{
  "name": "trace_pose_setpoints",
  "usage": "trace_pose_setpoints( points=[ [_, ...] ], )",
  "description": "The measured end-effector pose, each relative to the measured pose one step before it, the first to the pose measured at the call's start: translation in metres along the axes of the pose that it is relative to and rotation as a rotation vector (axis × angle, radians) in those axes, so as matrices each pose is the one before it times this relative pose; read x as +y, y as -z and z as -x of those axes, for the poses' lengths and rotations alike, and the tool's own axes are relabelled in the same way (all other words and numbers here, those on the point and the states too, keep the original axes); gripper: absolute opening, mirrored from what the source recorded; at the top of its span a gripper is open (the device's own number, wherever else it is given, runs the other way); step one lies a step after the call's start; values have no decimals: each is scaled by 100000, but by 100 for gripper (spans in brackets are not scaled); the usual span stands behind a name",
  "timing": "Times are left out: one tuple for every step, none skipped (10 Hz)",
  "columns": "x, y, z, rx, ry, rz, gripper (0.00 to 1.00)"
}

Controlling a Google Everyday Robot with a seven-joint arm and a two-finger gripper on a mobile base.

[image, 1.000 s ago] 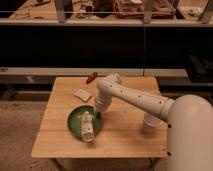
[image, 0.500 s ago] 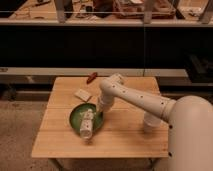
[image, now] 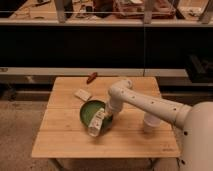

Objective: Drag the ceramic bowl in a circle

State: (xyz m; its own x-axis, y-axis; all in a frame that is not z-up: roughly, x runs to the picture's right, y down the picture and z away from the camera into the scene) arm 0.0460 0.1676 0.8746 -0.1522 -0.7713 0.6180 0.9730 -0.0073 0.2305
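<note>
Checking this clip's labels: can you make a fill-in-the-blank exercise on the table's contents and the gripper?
1. The ceramic bowl is ___ in colour.
2. The shut gripper sits at the near rim of the ___.
3. The white cup stands on the ___ table.
4. The small object near the table's far edge is ___.

Missing words: green; bowl; wooden; red.

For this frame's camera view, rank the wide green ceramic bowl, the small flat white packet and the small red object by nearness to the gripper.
1. green ceramic bowl: the gripper is shut on its front rim.
2. flat white packet: just behind the bowl, to the left.
3. red object: at the far edge of the table.
</note>
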Motion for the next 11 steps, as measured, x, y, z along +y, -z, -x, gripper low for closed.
trace_pose_setpoints(
  points=[
    [1569, 1044, 1310, 2472, -999, 2190, 0],
    [731, 661, 920, 1173, 459, 1934, 0],
    [148, 863, 751, 1902, 757, 794, 0],
    [-196, 818, 1069, 1425, 1175, 275, 0],
    [-350, 622, 533, 1041, 1122, -71, 0],
    [-694, 448, 704, 495, 1825, -280, 0],
    [-1413, 526, 677, 453, 3219, -852, 0],
    [-1046, 328, 208, 344, 2205, -621, 0],
    [-1119, 245, 200, 40, 2242, -672, 0],
    [-1641, 236, -162, 211, 3118, -946, 0],
    [-2372, 95, -709, -51, 4287, -1459, 0]
  ],
)
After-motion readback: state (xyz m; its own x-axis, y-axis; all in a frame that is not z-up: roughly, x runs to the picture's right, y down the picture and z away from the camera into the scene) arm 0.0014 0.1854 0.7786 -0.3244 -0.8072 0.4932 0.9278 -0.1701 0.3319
